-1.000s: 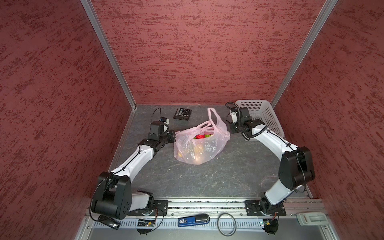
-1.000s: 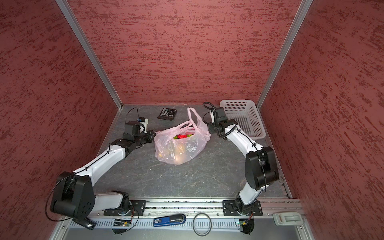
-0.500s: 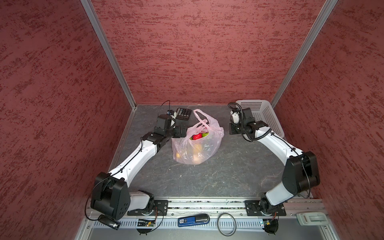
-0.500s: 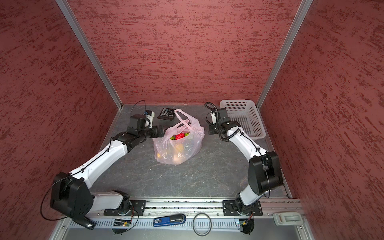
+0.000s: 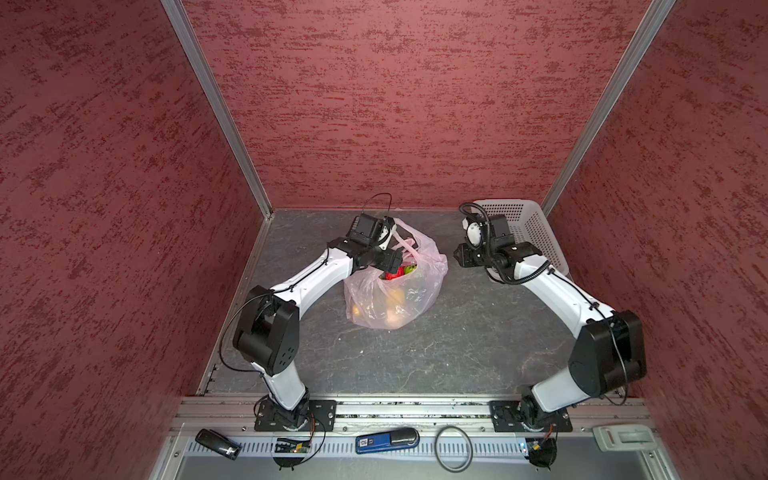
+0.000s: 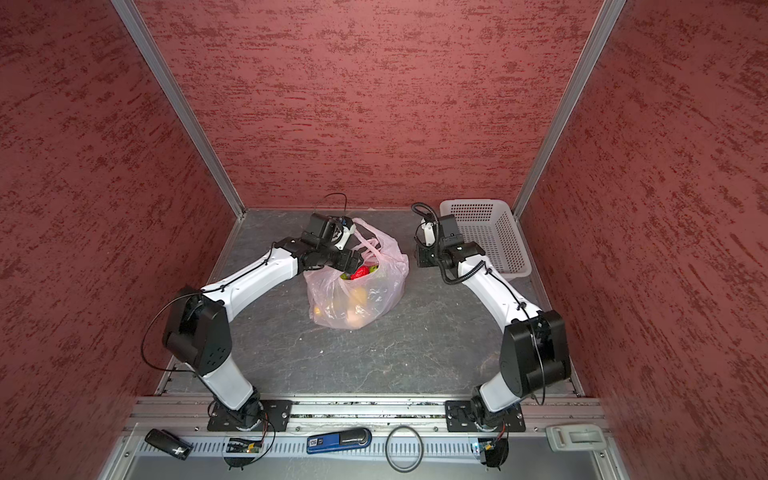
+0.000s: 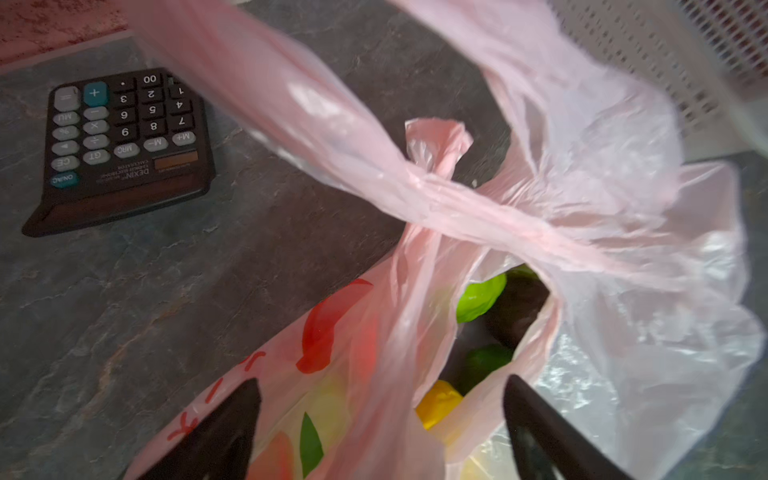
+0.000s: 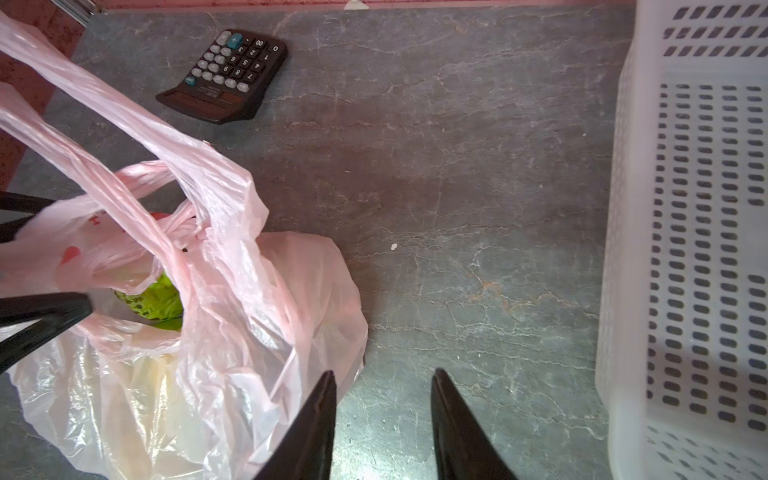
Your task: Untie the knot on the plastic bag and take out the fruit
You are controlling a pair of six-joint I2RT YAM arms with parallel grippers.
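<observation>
The pale pink plastic bag [image 5: 395, 297] [image 6: 357, 299] sits on the grey table, sagging. Its two handle loops cross at the knot [image 7: 432, 176] [image 8: 187, 228]. Through the mouth I see the fruit: light green [image 7: 478, 297], dark green [image 7: 486, 361], yellow [image 7: 440, 401], and red [image 5: 392, 272] in both top views. My left gripper [image 5: 392, 262] [image 7: 382, 415] hangs open over the mouth, its fingers straddling loose film. My right gripper [image 5: 459, 255] [image 8: 384, 395] stands open beside the bag's right side, with only bare table between its fingers.
A white perforated basket [image 5: 536, 232] [image 8: 685, 249] stands at the back right, close behind my right wrist. A black calculator [image 7: 120, 141] [image 8: 224, 79] lies behind the bag. Red walls close in three sides. Small tools lie on the front rail [image 5: 386, 440].
Both grippers have let go of the handle loops and opened. The left arm swung right over the bag's mouth; the right rose a little. The bag slumped.
</observation>
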